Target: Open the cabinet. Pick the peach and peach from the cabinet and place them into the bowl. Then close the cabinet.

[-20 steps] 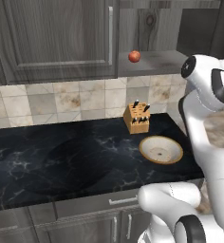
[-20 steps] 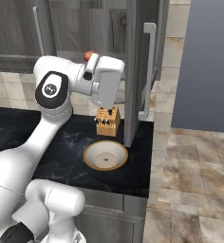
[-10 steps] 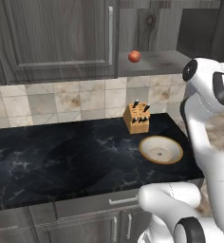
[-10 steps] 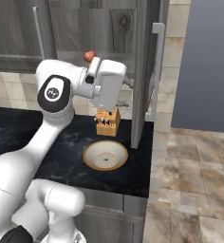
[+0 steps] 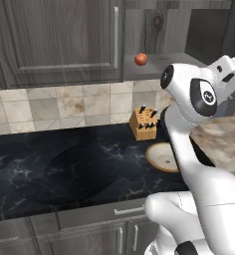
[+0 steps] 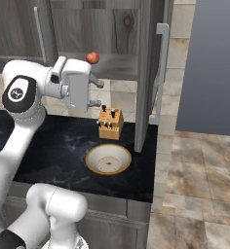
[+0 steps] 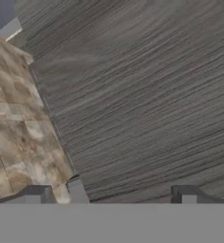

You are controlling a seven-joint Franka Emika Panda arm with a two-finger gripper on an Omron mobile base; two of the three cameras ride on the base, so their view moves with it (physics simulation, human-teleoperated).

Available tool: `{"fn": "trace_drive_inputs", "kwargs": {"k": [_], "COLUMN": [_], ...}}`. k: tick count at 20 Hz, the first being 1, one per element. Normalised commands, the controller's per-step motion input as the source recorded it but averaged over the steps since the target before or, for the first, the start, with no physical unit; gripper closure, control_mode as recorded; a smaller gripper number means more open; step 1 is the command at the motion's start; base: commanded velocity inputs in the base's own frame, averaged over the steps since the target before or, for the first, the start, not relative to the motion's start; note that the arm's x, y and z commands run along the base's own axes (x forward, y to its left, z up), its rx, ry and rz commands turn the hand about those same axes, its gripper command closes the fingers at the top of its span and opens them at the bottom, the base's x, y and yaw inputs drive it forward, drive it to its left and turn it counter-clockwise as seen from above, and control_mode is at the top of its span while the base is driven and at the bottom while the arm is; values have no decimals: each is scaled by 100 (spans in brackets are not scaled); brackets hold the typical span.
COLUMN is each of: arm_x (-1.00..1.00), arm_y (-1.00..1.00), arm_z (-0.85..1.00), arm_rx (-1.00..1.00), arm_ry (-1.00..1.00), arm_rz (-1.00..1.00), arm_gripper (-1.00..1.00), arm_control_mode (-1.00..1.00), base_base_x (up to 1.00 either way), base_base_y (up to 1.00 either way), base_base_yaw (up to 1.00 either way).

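Gripper [image 6: 98, 93] gapes below peach [image 6: 92, 58] in cabinet [image 6: 118, 34].

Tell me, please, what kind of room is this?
It looks like a kitchen: a dark marble-like counter under a wood-grain wall cabinet, with a knife block and a bowl on the counter.

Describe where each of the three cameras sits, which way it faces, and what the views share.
Left base view: behind the arm's left, facing the black marble counter; white arm at right.
Right base view: behind its right, facing the open dark wood-grain cabinet door; open gripper showing.
Hand view: on the hand, facing wood grain, fingertips at bottom.
Both base views share the red-orange peach, tan knife block, wood-rimmed bowl.
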Motion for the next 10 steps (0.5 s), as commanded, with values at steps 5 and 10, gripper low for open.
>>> {"fn": "trace_drive_inputs", "kwargs": {"k": [5, 10], "arm_x": [-41, -12], "arm_y": [60, 43], "arm_z": [0, 0], "arm_rx": [0, 2], "arm_ry": [5, 2], "arm_rz": [11, 8], "arm_gripper": [-100, -100], "arm_control_mode": [-100, -100], "base_base_x": [0, 0], "base_base_y": [0, 0], "base_base_yaw": [0, 0]}}
